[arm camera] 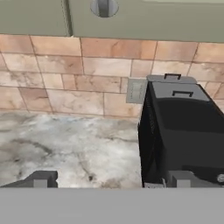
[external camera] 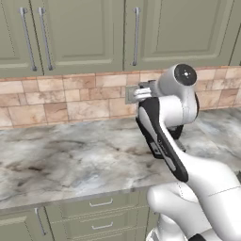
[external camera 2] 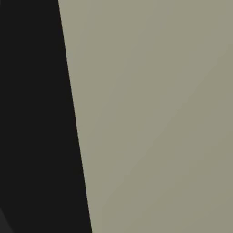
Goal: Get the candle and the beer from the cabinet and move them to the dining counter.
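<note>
Hand view looks level at the tile wall, and the cabinet (arm camera: 144,19) that should hold the candle and the beer runs along the top edge, its doors closed, so neither can be seen and which way they stand cannot be told. The cabinet lies above and ahead of the gripper (arm camera: 111,180), whose fingertips (arm camera: 41,179) stand wide apart with nothing between them. A silver bar handle (arm camera: 104,6) ends just above; in the left base view it (external camera: 136,35) runs upright, its long axis vertical. I judge the coming move is upward to that handle. A black coffee machine stands on the worktop (arm camera: 65,144) at right, near the fingers.
</note>
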